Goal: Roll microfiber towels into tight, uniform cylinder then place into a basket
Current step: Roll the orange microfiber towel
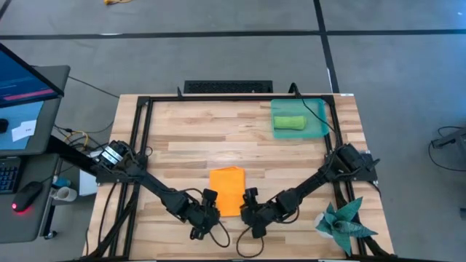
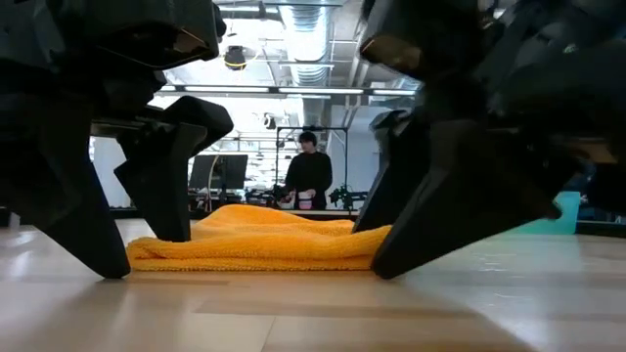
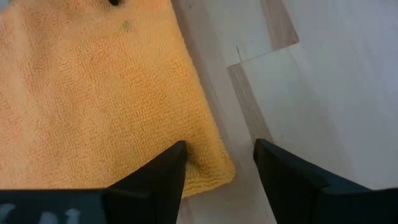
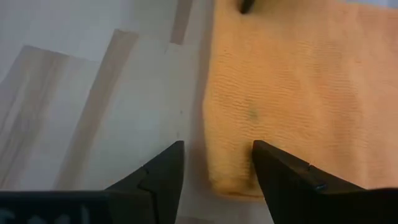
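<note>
**High view: one towel home, one still flat**

High view shows the counter [image 1: 182, 138], and at its far right corner the basket [image 1: 317, 109] already holds the rolled green towel [image 1: 289, 124]. That's half done, by my reckoning. The orange towel [image 1: 228, 191] lies folded flat near the front edge, unrolled. Left tool [image 1: 207, 216] and right tool [image 1: 251, 216] bracket its near corners, both spread wide, gripping nothing. The low view's towel ends hide behind dark fingers.

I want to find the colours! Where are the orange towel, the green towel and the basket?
orange towel [image 1: 228, 188], high view, middle of the cloth.
green towel [image 1: 288, 123], high view, middle of the roll.
basket [image 1: 317, 108], high view, bare floor.
</note>
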